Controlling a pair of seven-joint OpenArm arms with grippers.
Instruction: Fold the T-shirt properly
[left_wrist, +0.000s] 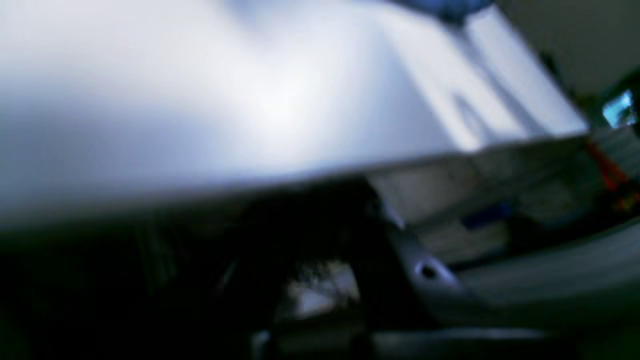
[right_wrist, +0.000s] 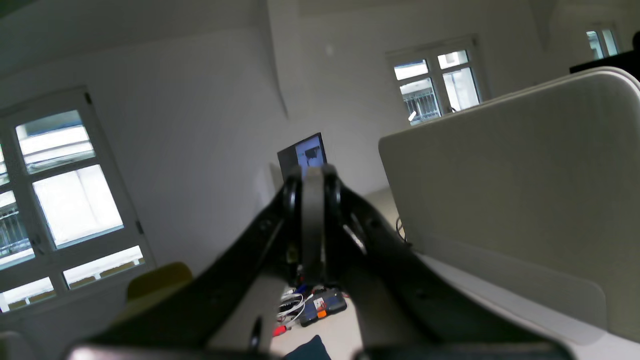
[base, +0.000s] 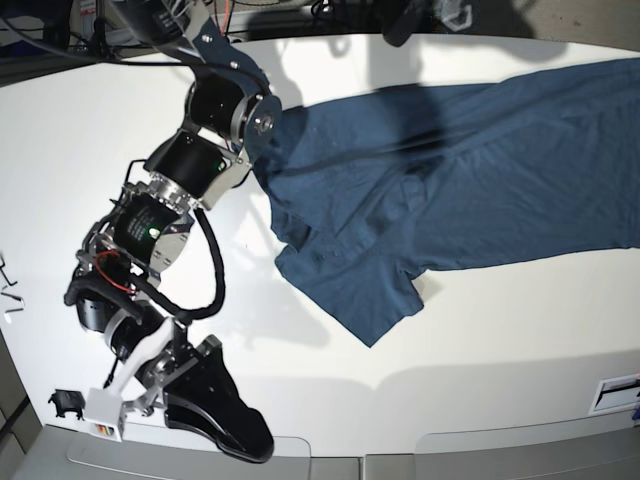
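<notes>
Right pincer (base: 245, 440) sits closed and empty at the near bench (base: 480, 340) edge. The T-shirt (base: 450, 180) lies crumpled well beyond it, reaching the far-side edge; bare surface lies between. Left pincer, unseen, is closed.

A white table (base: 480, 340) carries the T-shirt (base: 450, 180), spread rumpled across it.

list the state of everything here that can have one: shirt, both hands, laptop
T-shirt: spread on the white table, wrinkled, not folded, one sleeve pointing toward the near edge
right hand: shut, holding nothing, raised off the table and aimed at the room
left hand: shut; the left wrist view is too blurred to show what, if anything, it holds
laptop: lid open, screen lit
</notes>
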